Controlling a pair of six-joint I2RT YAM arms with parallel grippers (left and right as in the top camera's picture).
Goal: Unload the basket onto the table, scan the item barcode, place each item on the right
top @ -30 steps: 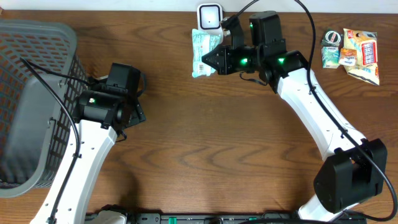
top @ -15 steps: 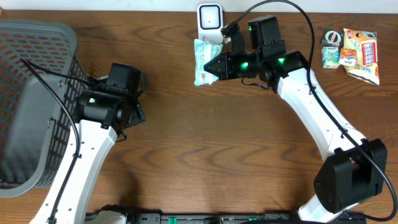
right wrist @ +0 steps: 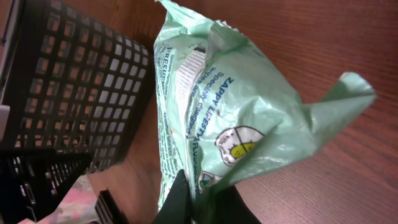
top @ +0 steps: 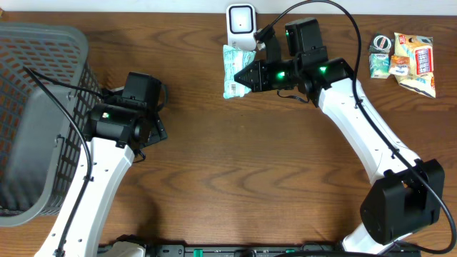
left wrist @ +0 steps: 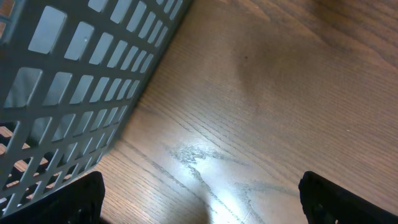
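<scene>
- overhead: the right gripper (top: 245, 76) is at the far middle of the wooden table (top: 235, 178), pointing to the robot's left.
- overhead: its jaws are pinched together on one edge of a green packet (top: 232, 68).
- overhead: the green packet is held up lengthwise just in front of the white scanner (top: 241, 19). its far end shows next to the scanner's base, but contact cannot be told.
- overhead: the print on the packet's face is too small to read.
- overhead: the left gripper (top: 156, 128) is well above the table, just beside the grey mesh basket (top: 43, 107) and well apart from the packet. its jaws are hidden under the wrist here.
- overhead: a small pile of snack packets (top: 404, 58) sits at the far right corner.
- left wrist: the left gripper (left wrist: 205, 202) has its two dark fingertips (left wrist: 78, 198) at opposite lower corners of the frame, spread wide apart.
- left wrist: only bare wood shows between them, and nothing is held.
- left wrist: the basket (left wrist: 68, 93) wall fills the upper left and is clear of the fingers.
- right wrist: the right gripper (right wrist: 198, 208) is clamped shut on a crumpled edge of the green packet (right wrist: 230, 106).
- right wrist: the packet rises away from the fingers, creased, with printed text and a small round logo facing the camera.
- right wrist: the table (right wrist: 348, 174) shows behind it, and dark mesh (right wrist: 74, 81) fills the left side.
</scene>
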